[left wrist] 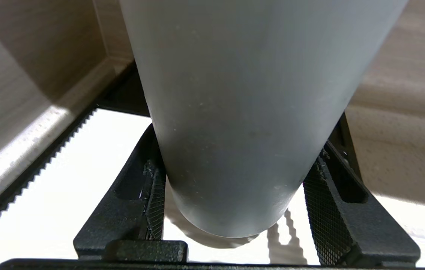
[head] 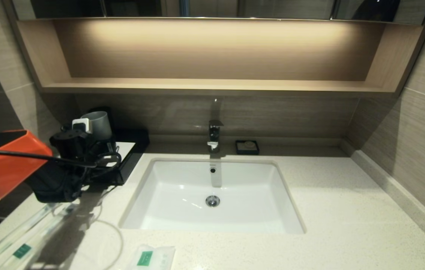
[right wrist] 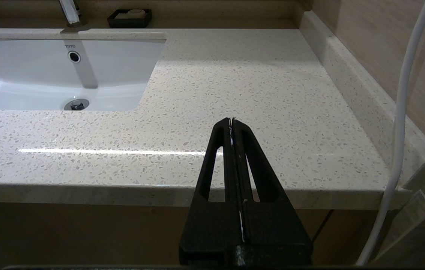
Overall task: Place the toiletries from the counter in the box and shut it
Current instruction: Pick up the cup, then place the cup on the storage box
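My left gripper [left wrist: 246, 150] is shut on a grey cup [head: 98, 123] and holds it upright just over the white top panel of the black box [head: 129, 149] at the counter's back left. Both mesh pads [left wrist: 156, 187] press the cup's sides, and its shadow falls on the panel below. My arm hides the box's front. Two clear-wrapped toothbrushes [head: 28, 234] with green labels lie on the counter [head: 347, 210] at the front left. A white sachet [head: 152, 258] with a green square lies near the front edge. My right gripper [right wrist: 232, 122] is shut and empty, parked over the counter's front right edge.
The white inset sink [head: 182, 210] fills the middle of the counter, with a faucet [head: 214, 135] behind it. A small black soap dish [head: 247, 147] sits by the back wall. A wooden shelf [head: 212, 84] runs above. A white cable [right wrist: 400, 112] hangs beside the right arm.
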You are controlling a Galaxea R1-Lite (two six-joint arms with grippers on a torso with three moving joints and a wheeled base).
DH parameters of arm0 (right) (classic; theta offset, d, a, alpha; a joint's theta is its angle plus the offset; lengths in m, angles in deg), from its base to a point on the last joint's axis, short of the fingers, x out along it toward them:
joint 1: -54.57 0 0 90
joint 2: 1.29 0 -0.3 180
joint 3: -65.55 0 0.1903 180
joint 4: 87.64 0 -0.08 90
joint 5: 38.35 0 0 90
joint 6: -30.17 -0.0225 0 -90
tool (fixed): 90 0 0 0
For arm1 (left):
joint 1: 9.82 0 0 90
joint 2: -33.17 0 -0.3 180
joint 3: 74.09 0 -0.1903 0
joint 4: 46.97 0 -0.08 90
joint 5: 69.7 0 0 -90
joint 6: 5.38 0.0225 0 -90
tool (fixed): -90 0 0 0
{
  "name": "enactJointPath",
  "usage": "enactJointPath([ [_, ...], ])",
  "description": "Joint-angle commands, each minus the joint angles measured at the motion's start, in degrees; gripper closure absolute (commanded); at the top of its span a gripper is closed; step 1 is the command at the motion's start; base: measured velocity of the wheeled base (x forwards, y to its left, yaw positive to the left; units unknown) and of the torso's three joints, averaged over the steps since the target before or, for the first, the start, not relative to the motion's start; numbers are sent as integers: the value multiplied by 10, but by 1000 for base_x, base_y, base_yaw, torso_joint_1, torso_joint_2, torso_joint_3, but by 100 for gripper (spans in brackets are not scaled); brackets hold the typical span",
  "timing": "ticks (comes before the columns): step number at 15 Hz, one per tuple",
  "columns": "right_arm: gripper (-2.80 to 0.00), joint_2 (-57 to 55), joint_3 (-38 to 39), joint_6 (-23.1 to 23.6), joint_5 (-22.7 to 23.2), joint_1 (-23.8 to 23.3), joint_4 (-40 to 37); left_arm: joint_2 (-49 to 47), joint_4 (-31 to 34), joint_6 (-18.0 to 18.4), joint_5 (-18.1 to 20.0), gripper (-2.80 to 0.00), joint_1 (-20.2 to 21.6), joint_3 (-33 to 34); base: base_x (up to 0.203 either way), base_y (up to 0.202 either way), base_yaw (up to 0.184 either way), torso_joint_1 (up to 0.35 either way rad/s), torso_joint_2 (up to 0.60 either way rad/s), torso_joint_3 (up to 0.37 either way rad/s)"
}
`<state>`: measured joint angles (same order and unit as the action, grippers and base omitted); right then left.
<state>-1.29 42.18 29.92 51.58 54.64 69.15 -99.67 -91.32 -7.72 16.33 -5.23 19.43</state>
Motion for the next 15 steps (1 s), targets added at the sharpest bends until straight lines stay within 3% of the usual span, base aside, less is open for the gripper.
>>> enactJointPath([
  [1,0,0,1,0,0,0,0,10,12,0,-1,0,-4,-4,0,0,0,0,0,0],
  [15,0,0,0,0,0,0,0,-27,54,0,-16,0,-20,-86,0,0,0,0,0,0],
])
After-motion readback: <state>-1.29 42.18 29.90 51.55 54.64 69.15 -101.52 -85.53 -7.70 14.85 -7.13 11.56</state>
